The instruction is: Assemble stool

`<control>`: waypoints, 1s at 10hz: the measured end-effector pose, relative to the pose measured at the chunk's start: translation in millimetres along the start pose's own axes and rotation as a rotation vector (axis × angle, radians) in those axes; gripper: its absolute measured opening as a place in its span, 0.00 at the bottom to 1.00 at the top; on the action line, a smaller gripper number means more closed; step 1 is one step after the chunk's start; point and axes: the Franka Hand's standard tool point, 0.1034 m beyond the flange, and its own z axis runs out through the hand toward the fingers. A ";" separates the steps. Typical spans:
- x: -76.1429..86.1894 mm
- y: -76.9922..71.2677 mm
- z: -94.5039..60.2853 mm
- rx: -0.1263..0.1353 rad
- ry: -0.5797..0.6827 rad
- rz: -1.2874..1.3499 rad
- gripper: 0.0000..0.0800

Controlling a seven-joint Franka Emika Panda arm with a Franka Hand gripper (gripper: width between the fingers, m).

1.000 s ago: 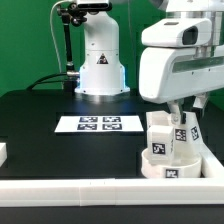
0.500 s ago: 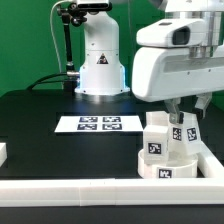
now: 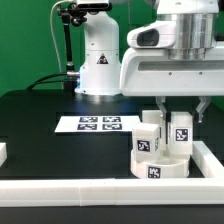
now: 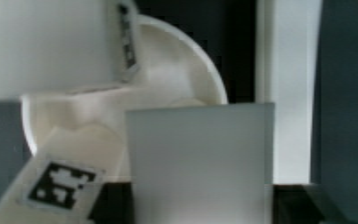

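Note:
The stool's round white seat (image 3: 160, 166) lies near the front at the exterior view's right, with a tag on its side. Three white leg blocks stand on it: one tagged leg (image 3: 148, 139) on the exterior view's left, another just behind it, and a third leg (image 3: 181, 129) beside them. My gripper (image 3: 183, 117) hangs straight over that third leg, a finger on each side, shut on it. In the wrist view the held leg (image 4: 201, 160) fills the middle. The other two legs (image 4: 60, 180) and the seat's curved rim (image 4: 179, 60) show beside it. My fingertips show at the bottom there.
The marker board (image 3: 98, 123) lies flat on the black table behind the seat. The arm's white base (image 3: 98, 60) stands at the back. A white ledge (image 3: 60, 187) runs along the front edge, and a white wall (image 3: 209, 156) borders the exterior view's right.
The arm has moved toward the exterior view's left. The seat and all three legs have shifted left with it.

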 end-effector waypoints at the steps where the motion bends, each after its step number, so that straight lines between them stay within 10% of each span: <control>1: 0.4 0.1 -0.1 0.006 0.000 0.077 0.42; 8: -0.5 -0.9 0.5 0.011 -0.004 0.583 0.42; 10: 3.4 1.5 1.3 0.067 0.006 0.792 0.42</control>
